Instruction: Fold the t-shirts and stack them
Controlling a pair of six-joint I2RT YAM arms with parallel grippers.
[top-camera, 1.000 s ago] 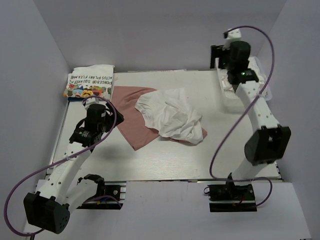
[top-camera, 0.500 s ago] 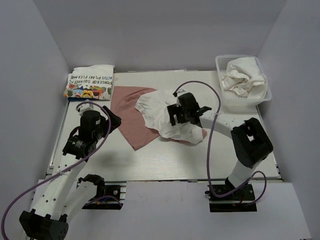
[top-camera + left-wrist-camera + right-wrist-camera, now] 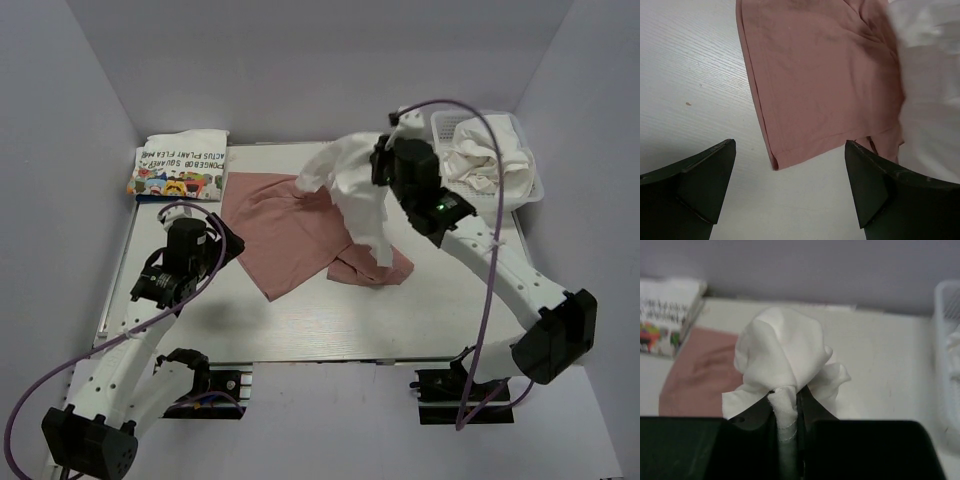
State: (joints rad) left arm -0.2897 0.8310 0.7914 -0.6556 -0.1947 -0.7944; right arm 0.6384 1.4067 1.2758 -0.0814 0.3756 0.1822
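Moved: right arm had risen from low over the heap half a second before, carrying the plain white t-shirt (image 3: 345, 175) up and toward the far right; the pink t-shirt (image 3: 285, 225) lay uncovered.
Right gripper (image 3: 380, 172): clamped on a pinched fold of the plain white t-shirt (image 3: 782, 355), with cloth bunched above the fingers and a long tail hanging down. I could not tell whether that tail touched the pink cloth below.
Left gripper (image 3: 790, 172): spread wide, holding nothing, hovering just beside the pink t-shirt's near hem (image 3: 815, 75).
Pink t-shirt: spread on the middle-left of the table (image 3: 330, 320), fairly flat on its left and rumpled at its right edge.
Open room: bare tabletop ran along the whole near edge and to the right of the pink cloth, up to the basket.
Printed t-shirt (image 3: 180, 165): folded, lettering up, in the far left corner, close to the pink one's far edge.
Basket (image 3: 536, 178): white mesh, in the far right corner, holding crumpled white t-shirts (image 3: 485, 150) heaped to about its rim.
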